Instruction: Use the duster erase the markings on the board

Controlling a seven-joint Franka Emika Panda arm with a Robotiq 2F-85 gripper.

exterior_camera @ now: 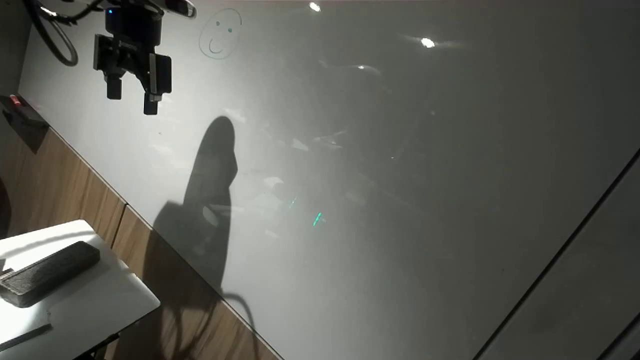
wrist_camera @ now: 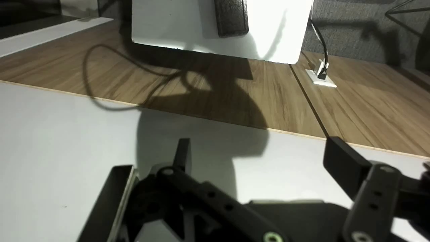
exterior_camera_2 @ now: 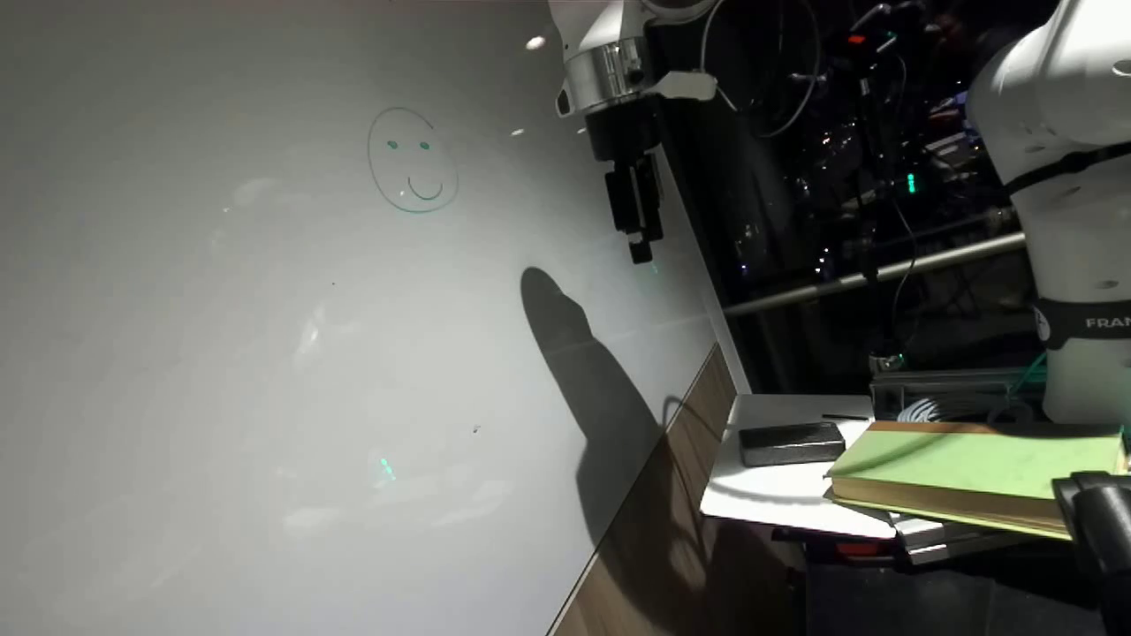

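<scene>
Black tool (wrist_camera: 262, 158) spread wide, holding nothing, duster (wrist_camera: 231, 18) on white tabletop (wrist_camera: 168, 25), green smiley markings (exterior_camera_2: 413, 161) on board (exterior_camera_2: 203, 353)

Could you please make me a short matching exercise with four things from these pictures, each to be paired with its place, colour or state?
Column one
1. Duster
2. Gripper
3. Smiley face
4. Book

Column two
A. Drawn in thin green lines on the board
B. Thick, with a light green cover
C. Dark and oblong, lying on the white tabletop
D. Open, holding nothing

Right pairs: 1-C, 2-D, 3-A, 4-B.
</scene>
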